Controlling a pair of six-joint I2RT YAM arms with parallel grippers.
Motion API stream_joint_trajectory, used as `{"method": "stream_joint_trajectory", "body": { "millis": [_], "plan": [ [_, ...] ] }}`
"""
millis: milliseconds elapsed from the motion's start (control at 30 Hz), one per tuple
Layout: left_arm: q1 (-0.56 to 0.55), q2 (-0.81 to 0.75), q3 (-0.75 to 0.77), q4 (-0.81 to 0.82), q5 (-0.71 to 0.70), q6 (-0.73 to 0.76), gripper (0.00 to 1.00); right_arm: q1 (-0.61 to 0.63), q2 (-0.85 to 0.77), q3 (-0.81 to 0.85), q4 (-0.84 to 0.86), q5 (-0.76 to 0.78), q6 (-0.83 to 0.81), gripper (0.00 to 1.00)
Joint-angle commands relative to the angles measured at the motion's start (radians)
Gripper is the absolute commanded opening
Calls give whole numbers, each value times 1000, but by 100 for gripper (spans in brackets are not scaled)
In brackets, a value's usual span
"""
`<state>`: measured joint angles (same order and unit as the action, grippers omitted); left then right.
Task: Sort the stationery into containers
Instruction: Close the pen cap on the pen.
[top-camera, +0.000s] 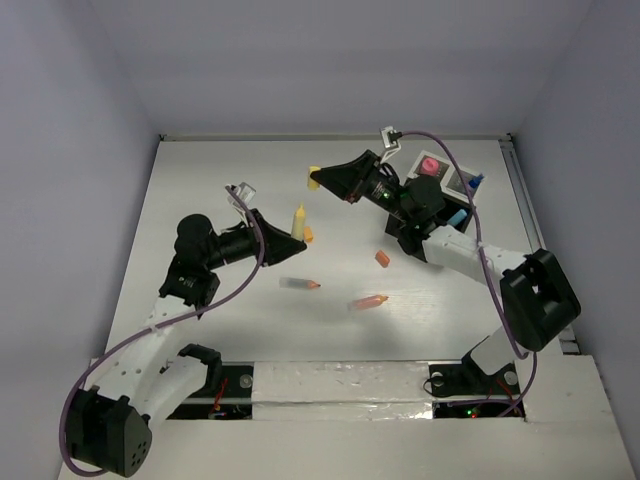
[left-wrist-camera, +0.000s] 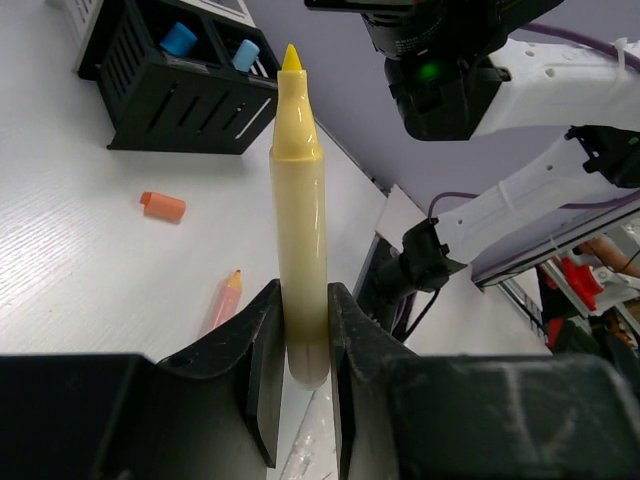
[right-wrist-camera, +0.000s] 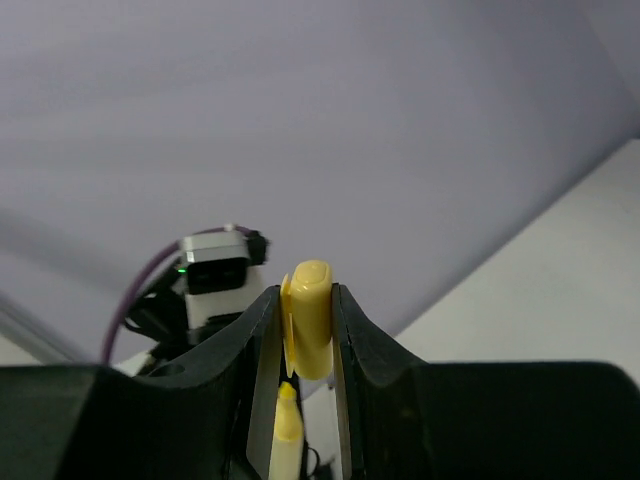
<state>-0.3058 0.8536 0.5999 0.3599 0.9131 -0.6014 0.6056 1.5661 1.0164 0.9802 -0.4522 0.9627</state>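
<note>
Just off the table (top-camera: 200, 190) centre at 10 o'clock: left gripper (left-wrist-camera: 303, 312) clamped tight on an uncapped yellow marker (left-wrist-camera: 298, 230), tip pointing away from the fingers. Directly beyond, toward 12 o'clock: right gripper (right-wrist-camera: 306, 318) closed around a yellow cap (right-wrist-camera: 310, 330), held off the surface, apart from the marker tip. Out at 2 o'clock: black box (top-camera: 462, 186), with a pink round piece (top-camera: 428, 163) and blue pieces (left-wrist-camera: 179, 39) in separate compartments. Loose on the white top: orange cap (top-camera: 382, 259) at 3, orange pen (top-camera: 369, 301) at 5, clear orange-tipped pen (top-camera: 300, 284) at 7.
</note>
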Motion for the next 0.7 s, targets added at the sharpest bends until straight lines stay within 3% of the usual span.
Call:
{"method": "stream_joint_trajectory", "body": {
  "millis": [0, 667],
  "plan": [
    [5, 8, -14, 155, 59, -73, 0, 20, 15, 39, 245, -26, 97, 18],
    [45, 1, -54, 280, 109, -150, 0, 83, 126, 76, 383, -69, 188, 19]
  ]
}}
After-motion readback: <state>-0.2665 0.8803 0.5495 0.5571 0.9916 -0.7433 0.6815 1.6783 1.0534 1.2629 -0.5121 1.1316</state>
